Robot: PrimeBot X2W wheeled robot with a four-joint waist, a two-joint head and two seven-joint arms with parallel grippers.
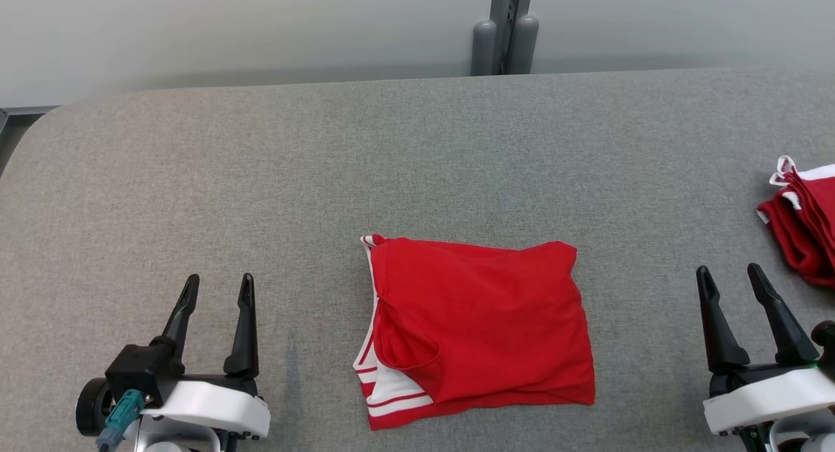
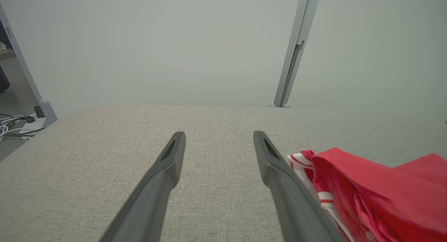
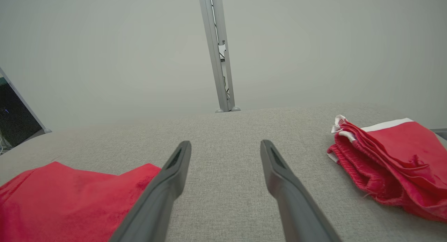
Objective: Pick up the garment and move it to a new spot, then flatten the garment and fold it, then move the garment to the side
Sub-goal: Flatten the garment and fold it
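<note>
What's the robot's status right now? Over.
Left pincer open, empty. Right pincer open, empty. Red garment lies folded between them. Nothing blocks it; another red garment sits far right.

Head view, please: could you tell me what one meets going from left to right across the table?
left gripper → red garment with white stripes → right gripper → folded red garment with white trim

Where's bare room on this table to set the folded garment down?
Free: the far strip between garment and wall, and the left side around the left hand. Crowded: the right edge, where a red pile lies by the right hand.
</note>
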